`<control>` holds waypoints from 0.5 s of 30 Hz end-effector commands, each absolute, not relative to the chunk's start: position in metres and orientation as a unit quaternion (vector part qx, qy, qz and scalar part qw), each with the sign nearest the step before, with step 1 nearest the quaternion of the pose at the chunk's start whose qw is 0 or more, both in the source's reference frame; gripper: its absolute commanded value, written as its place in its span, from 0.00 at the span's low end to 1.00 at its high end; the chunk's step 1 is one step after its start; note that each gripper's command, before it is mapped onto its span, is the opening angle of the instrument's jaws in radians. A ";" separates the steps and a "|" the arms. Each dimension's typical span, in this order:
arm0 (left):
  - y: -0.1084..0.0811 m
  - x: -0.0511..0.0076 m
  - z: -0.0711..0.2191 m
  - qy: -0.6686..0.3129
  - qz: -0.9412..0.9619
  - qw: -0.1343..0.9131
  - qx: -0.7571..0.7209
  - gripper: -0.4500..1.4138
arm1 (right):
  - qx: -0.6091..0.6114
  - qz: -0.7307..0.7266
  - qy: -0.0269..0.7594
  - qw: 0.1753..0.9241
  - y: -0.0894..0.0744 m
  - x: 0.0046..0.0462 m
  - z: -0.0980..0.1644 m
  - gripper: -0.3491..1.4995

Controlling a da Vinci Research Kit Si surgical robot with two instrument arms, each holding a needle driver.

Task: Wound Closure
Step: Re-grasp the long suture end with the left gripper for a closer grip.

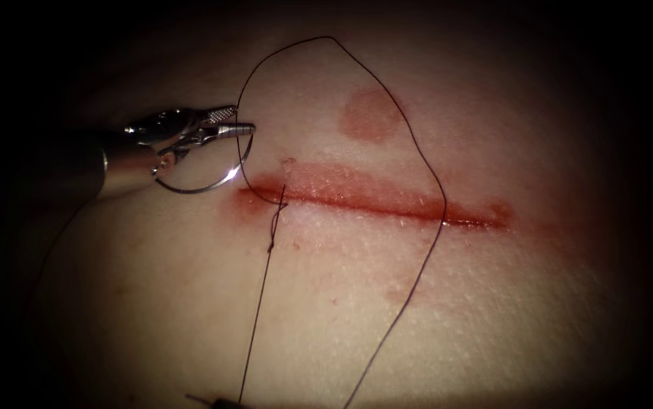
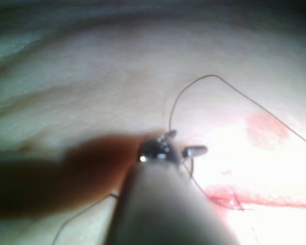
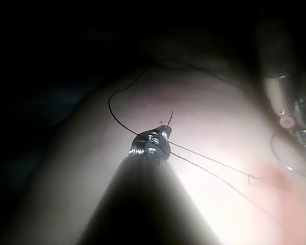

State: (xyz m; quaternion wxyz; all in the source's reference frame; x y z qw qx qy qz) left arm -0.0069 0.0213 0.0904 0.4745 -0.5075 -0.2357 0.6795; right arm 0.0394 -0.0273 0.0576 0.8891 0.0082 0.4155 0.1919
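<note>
Needle (image 1: 207,184) hangs loose at the left hand (image 1: 228,121) — one end of its curve just under a jaw tip, the rest of the arc hanging below the jaws and swinging back toward the shaft, free of the tissue (image 1: 190,303). The jaws are parted at the tips, clamping nothing, and the tool hovers just left of the cut's (image 1: 387,201) left end, on the far side of it. In the left wrist view the same hand (image 2: 186,148) stands over pale tissue (image 2: 92,92) with the thread (image 2: 209,77) arching away beyond it.

Thread (image 1: 417,151) leaves the cut's left end, passes the left jaws, rises in a wide loop toward the far side, comes down across the right part of the cut and runs on to the near edge. A second strand (image 1: 258,303) runs from a knot (image 1: 272,241) just near the cut's left end straight toward the near edge, where the right hand (image 1: 217,401) shows only as a dark tip.

Seen from the right wrist, the right hand (image 3: 160,137) is clenched on the thread (image 3: 214,163), one strand leading from it, taut, to the knot (image 3: 251,177).

Red fluid (image 1: 372,113) marks a round patch far of the cut, and more lines the cut itself.
</note>
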 end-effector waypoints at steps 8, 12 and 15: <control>0.022 -0.0069 0.094 -0.227 0.689 0.467 -0.506 0.57 | 0.011 0.191 0.415 0.890 -0.028 0.0396 0.058 0.00; 0.022 -0.0065 0.095 -0.224 0.691 0.464 -0.507 0.57 | 0.011 0.191 0.415 0.890 -0.028 0.0396 0.058 0.00; 0.022 -0.0064 0.095 -0.224 0.693 0.463 -0.506 0.57 | 0.011 0.191 0.414 0.890 -0.028 0.0396 0.058 0.00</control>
